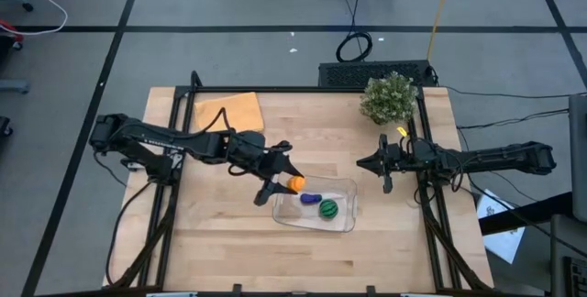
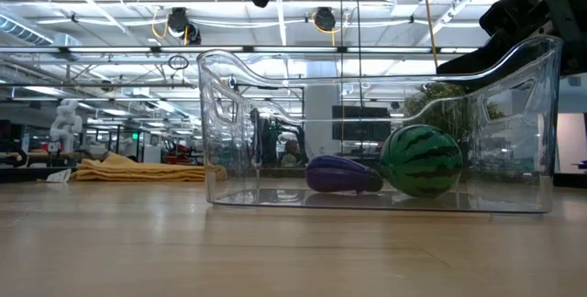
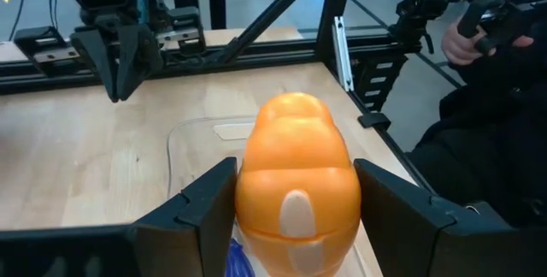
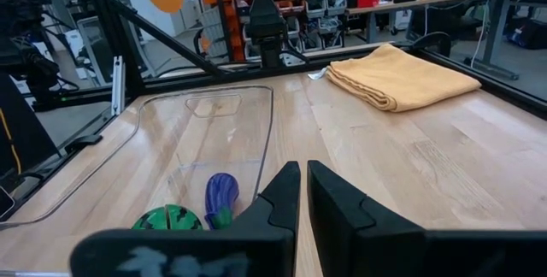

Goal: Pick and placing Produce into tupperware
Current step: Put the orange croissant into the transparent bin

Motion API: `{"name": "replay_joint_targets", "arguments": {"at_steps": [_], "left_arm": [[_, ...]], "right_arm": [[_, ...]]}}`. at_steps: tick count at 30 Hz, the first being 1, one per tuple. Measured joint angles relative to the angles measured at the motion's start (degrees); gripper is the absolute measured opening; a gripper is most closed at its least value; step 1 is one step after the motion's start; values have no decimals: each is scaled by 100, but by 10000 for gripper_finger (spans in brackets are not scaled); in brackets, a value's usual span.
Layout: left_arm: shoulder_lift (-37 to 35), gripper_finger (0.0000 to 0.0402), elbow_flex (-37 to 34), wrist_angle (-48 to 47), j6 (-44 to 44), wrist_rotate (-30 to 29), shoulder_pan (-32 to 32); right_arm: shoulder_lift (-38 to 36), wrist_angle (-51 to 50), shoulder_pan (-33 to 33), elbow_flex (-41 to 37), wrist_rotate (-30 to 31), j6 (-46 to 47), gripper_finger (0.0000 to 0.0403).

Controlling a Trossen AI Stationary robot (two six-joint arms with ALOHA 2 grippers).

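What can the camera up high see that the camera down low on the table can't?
Only the high view shows the whole table and the full length of both arms.

Only the low view shows the room behind the table, with its ceiling lights and shelves.

Both show the tupperware holding the purple piece and the green striped piece, the orange piece held by the left gripper above the tupperware, and the folded orange cloth.

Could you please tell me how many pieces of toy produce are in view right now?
3: the purple piece and the green striped piece lie inside the tupperware; the orange piece is held by the left end effector above it.
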Motion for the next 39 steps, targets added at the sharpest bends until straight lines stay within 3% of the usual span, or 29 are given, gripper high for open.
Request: {"name": "replay_joint_targets", "arguments": {"at_steps": [15, 28, 33, 39], "left_arm": [[310, 211, 79, -81, -415, -45, 78], [1981, 211, 2419, -2681, 24, -190, -69], [2445, 211, 2952, -3509, 54, -210, -132], [2840, 211, 3082, -4167, 276, -318, -211]], "right_arm": [[0, -3, 0, 0, 24, 0, 16], [184, -42, -4, 0, 26, 14, 16], [248, 16, -9, 0, 28, 7, 16], [260, 41, -9, 2, 28, 2, 16]]}}
